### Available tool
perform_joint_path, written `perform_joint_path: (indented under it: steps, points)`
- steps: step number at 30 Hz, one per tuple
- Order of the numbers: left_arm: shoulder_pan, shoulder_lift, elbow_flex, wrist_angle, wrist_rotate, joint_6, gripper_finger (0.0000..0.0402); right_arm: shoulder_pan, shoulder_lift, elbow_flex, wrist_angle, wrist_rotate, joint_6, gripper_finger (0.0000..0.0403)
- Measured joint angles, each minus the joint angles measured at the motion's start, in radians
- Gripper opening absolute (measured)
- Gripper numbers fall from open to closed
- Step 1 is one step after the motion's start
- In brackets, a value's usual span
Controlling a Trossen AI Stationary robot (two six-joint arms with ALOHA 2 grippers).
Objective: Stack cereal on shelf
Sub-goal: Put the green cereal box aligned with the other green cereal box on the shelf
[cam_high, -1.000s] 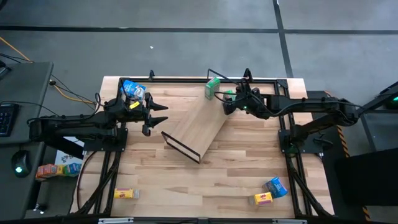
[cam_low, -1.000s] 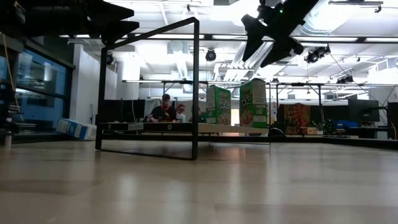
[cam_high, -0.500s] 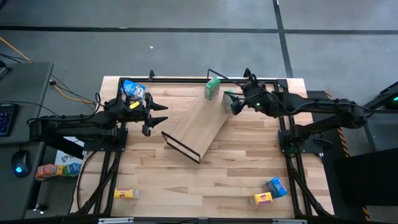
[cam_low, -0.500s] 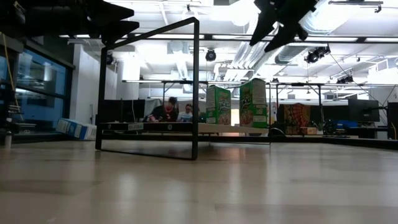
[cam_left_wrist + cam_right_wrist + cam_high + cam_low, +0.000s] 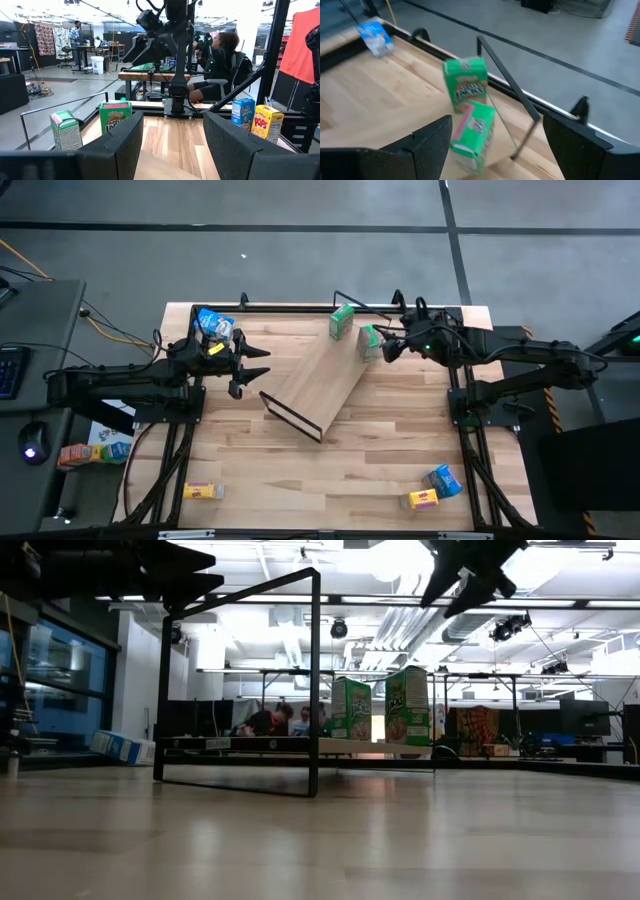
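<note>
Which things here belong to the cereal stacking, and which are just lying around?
Job: two small green cardboard cereal boxes standing on the long light-wood shelf board; blue boxes; yellow boxes.
Lying about: keyboard, mouse, colourful packets on the side desk.

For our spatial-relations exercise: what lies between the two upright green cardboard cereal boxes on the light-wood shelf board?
Nothing: in the high view, only bare light-wood shelf board separates the two green cardboard cereal boxes.

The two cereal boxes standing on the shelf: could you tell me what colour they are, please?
Both cereal boxes are green; the right wrist view shows it best.
</note>
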Motion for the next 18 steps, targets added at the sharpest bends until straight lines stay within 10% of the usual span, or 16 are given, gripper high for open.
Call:
perform_joint_path:
  steps: [18]
  points:
    - [0.0, 0.001, 0.0, 0.0, 0.0, -0.018, 0.0198, 0.086, -0.01, -0.116, -0.304, 0.053, 0.188, 0.0302]
